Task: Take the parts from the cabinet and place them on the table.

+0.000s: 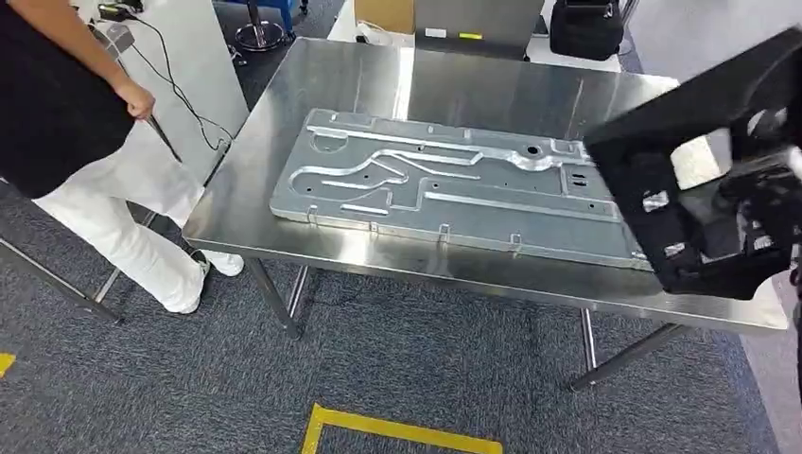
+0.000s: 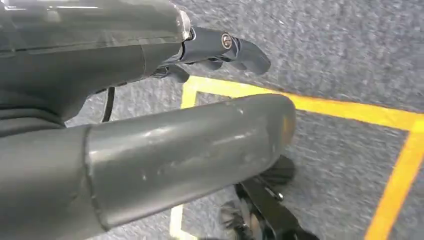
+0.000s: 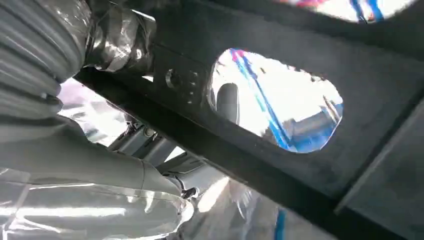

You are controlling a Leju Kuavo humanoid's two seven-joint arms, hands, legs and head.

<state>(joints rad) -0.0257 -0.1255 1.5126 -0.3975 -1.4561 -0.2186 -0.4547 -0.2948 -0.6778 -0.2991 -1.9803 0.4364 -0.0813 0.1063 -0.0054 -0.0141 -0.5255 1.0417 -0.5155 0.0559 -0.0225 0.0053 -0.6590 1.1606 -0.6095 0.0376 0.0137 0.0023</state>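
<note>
Robot brings a black part to the table, not set down yet.

The right hand is wrapped on the black part, a flat frame w/ holes cut in it; thumb and fingers sit on its dark bar in the right wrist view. In the head view the part hangs tilted over the right end of the steel table, partly over the big silver panel lying there. Left hand hangs down over grey carpet and yellow tape, fingers apart, nothing in it. A person stands near the table's left side. Step now, I think: carry & place. Next it should go lower, get level, find a bare spot beside the panel, then let go. Watch it doesn't bump the panel.
</note>
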